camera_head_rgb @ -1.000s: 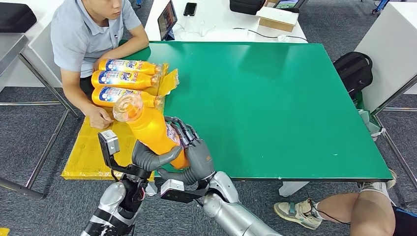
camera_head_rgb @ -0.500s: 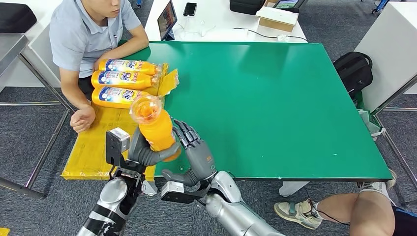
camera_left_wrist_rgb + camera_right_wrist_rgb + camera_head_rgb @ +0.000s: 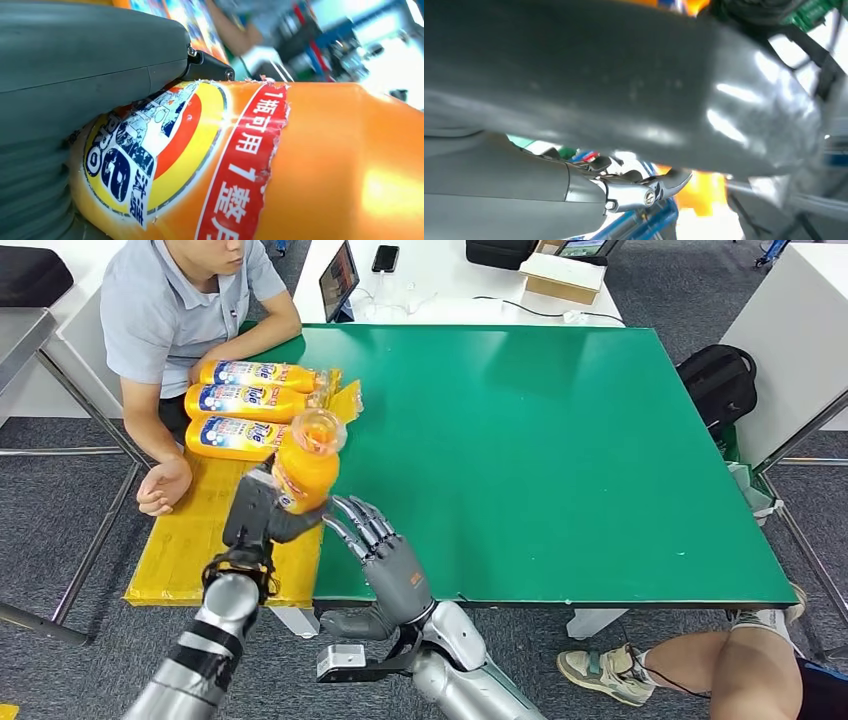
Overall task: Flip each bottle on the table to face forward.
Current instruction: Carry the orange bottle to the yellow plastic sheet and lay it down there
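Above the yellow mat (image 3: 190,540) at the near left corner of the green table (image 3: 560,450), we see our left hand (image 3: 262,515) gripping an orange bottle (image 3: 303,468) lifted off the surface, its clear cap end tilted up and away from us. On the left wrist view the bottle (image 3: 300,165) carries a round yellow, red and blue badge, partly peeled, with the letters "PRO" readable, and a red band printed in white Chinese characters "1瓶可用 1整月". Our thick grey thumb (image 3: 90,55) presses across the badge side of the body, and the fingers wrap the lower half of the bottle, so the label faces the wrist camera.

Three more bottles (image 3: 245,403) lie on their sides in a row on the far part of the mat, blue-and-white labels up; the lettering is too small for us to read with certainty. A person (image 3: 170,310) sits beside them, one fist resting on the mat's edge.

Our right hand (image 3: 385,555) hovers just beside the held bottle, palm turned toward it, fingers spread and holding nothing; the fingertips (image 3: 350,512) are near the bottle's base, but we cannot tell whether they touch it. The left forearm rises steeply from below, the right one bends in from the lower middle.
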